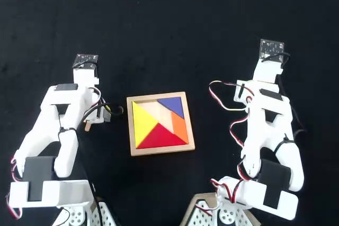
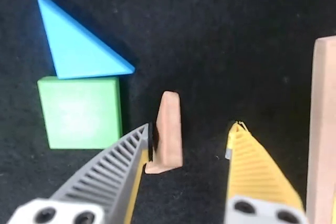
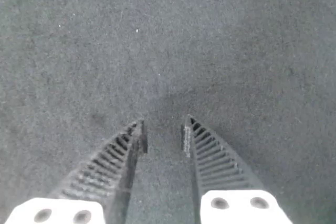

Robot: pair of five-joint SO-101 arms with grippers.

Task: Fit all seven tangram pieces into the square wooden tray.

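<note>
Left gripper (image 2: 192, 126), jaws wide apart, brackets a tan tangram piece (image 2: 167, 129) standing on edge near the square wooden tray (image 2: 324, 129), probably light, stiff, smooth wood best pinched across its flat faces, while the right gripper (image 3: 163, 127) hangs narrowly parted, empty.

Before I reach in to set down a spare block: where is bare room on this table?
Free: the black cloth beyond the square wooden tray, and the strip between tray and right arm. Crowded: left of the tray, where the open left gripper straddles a pale wooden piece beside a green square and blue triangle.
</note>
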